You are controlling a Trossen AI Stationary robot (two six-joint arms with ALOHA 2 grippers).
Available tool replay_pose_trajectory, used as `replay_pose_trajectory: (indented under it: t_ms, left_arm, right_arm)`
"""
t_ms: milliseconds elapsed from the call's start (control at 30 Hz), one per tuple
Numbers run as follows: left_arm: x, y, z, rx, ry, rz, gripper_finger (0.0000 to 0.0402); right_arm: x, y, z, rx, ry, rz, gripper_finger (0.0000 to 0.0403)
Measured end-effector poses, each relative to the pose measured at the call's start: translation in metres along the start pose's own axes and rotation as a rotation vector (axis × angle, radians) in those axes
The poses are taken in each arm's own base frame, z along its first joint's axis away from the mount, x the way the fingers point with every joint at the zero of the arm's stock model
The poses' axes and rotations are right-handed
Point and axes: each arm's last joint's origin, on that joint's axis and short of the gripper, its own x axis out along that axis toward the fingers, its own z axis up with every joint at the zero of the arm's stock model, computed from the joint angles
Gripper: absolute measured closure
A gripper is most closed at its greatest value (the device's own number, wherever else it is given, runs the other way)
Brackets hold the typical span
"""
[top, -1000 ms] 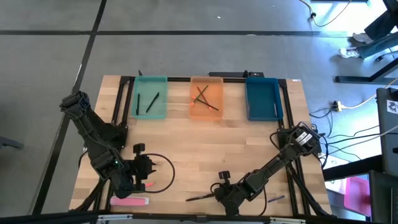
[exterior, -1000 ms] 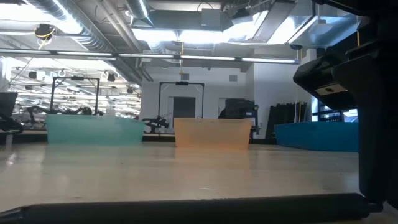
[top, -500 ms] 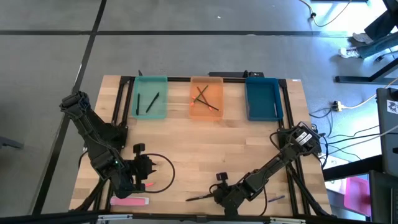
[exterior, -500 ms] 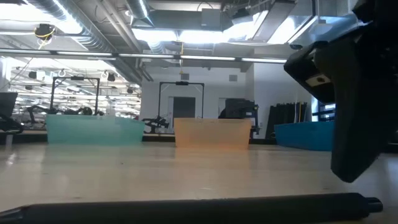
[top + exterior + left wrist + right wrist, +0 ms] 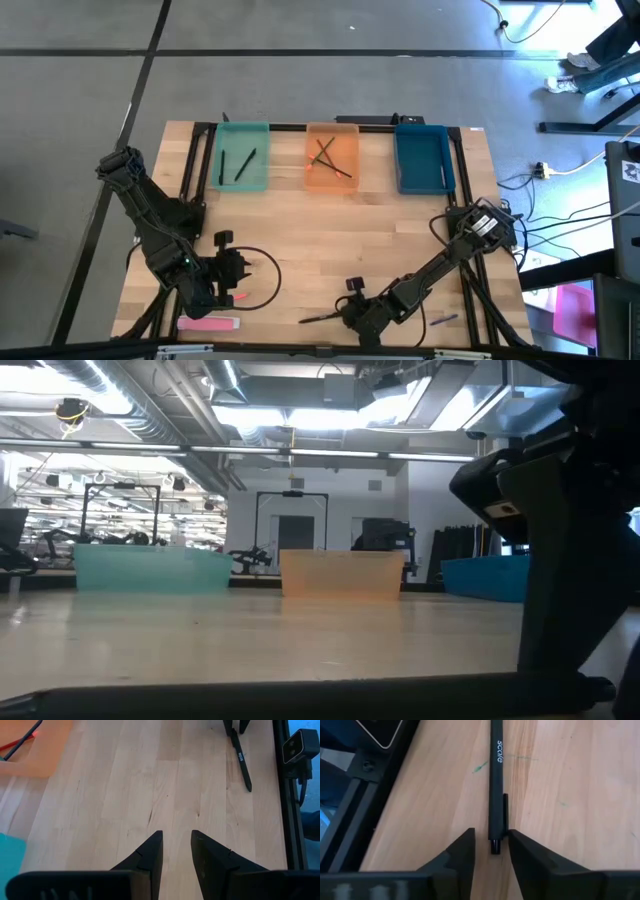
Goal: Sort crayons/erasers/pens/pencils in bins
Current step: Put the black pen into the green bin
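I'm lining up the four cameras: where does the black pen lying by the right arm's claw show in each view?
High view: the slim black pen lies at the table's near edge, beside the right claw.
Low view: it is the dark bar along the bottom.
Left wrist view: it lies far off.
Right wrist view: it lies between the open fingers.
Shared landmark: the orange translucent plastic bin, also seen in the low and left wrist views.

Black pen (image 5: 496,780) flat on the wood by the near table edge, clip end between the right gripper (image 5: 490,851) fingers, white lettering on the barrel. Teal bin (image 5: 242,157) holding two black pens (image 5: 238,164), orange bin (image 5: 331,158) crossed pencils (image 5: 328,157), blue bin (image 5: 421,160) rightmost in the far row. Pink eraser (image 5: 208,323) flat at near left edge.
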Motion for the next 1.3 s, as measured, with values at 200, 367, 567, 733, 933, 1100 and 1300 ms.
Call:
replay_pose_trajectory:
  t_ms: [200,367,567,733,933,1100,1300]
  left_arm:
    - [0.000,0.000,0.000,0.000,0.000,0.000,0.0308]
    - [0.000,0.000,0.000,-0.001,0.000,0.000,0.0308]
    - [0.000,0.000,0.000,-0.001,0.000,0.000,0.0308]
    - [0.000,0.000,0.000,-0.001,0.000,0.000,0.0308]
    - [0.000,0.000,0.000,-0.001,0.000,0.000,0.0308]
    - [0.000,0.000,0.000,-0.001,0.000,0.000,0.0308]
    - [0.000,0.000,0.000,0.000,0.000,0.000,0.0308]
  right_arm:
    - [0.001,0.000,0.000,0.009,0.000,-0.006,0.0335]
    - [0.002,-0.003,0.000,0.048,0.002,-0.015,0.0370]
    - [0.003,-0.006,0.002,0.062,-0.025,-0.054,0.0377]
    - [0.006,-0.012,0.006,0.086,-0.051,-0.065,0.0376]
    - [0.010,-0.022,0.011,0.114,-0.076,-0.083,0.0376]
    - [0.012,-0.032,0.015,0.140,-0.094,-0.106,0.0376]
    - [0.016,-0.050,0.021,0.175,-0.101,-0.134,0.0376]
